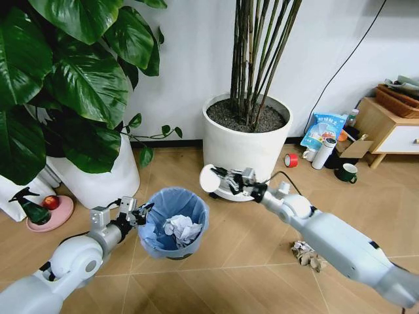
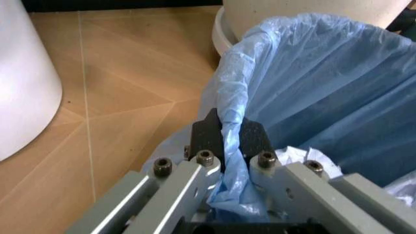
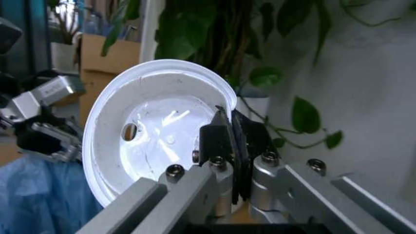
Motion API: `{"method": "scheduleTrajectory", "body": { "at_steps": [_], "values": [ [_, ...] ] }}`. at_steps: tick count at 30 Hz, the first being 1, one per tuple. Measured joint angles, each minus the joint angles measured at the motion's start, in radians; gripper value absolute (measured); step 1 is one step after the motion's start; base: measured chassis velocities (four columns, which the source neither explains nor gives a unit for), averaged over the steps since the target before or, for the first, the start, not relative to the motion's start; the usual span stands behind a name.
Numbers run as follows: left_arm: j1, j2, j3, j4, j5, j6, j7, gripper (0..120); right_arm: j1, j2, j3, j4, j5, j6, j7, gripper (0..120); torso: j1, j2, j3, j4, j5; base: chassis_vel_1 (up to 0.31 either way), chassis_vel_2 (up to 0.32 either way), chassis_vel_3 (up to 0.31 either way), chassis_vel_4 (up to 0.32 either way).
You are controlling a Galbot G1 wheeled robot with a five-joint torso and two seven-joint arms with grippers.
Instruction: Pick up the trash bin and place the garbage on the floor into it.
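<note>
The trash bin [image 1: 173, 222], black with a light blue liner, hangs just off the floor with white paper balls [image 1: 182, 229] inside. My left gripper [image 1: 139, 213] is shut on its left rim; in the left wrist view the pads [image 2: 229, 138] pinch the bin's [image 2: 312, 97] liner edge. My right gripper [image 1: 226, 178] is shut on a white disc [image 1: 210, 178], held up just right of and above the bin. In the right wrist view the disc [image 3: 153, 141] stands on edge between the fingers [image 3: 229, 146]. A grey-brown paper wad [image 1: 309, 254] lies on the floor under my right arm.
A large white pot [image 1: 247, 134] with bamboo stems stands behind the bin, another white pot [image 1: 98, 173] with big leaves to the left. A red tape roll [image 1: 291, 159], white bottle [image 1: 323, 153], blue-white packet [image 1: 323, 129] and dark mug [image 1: 346, 173] sit by a wooden cabinet [image 1: 389, 127] at right.
</note>
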Motion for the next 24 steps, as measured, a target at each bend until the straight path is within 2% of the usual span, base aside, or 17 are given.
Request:
{"method": "scheduleTrajectory", "body": {
  "at_steps": [8,21,24],
  "values": [
    [-0.032,-0.005,0.025,0.013,-0.001,-0.001,0.006,0,0.043,0.036,-0.100,-0.020,0.015,-0.008,0.010,0,0.000,0.000,0.000,0.0002,-0.0001,0.000,0.000,0.000,0.000],
    [-0.056,-0.009,0.036,0.018,-0.009,-0.001,0.007,0,0.053,0.049,-0.192,-0.031,0.026,-0.026,0.033,0,0.000,0.000,0.000,0.0001,-0.0001,0.000,0.000,0.000,0.000],
    [-0.056,-0.008,0.033,0.018,-0.011,-0.001,0.007,0,0.053,0.050,-0.204,-0.031,0.026,-0.033,0.036,11,0.000,0.000,0.000,0.0001,-0.0001,0.000,0.000,0.000,0.000]
  ]
}}
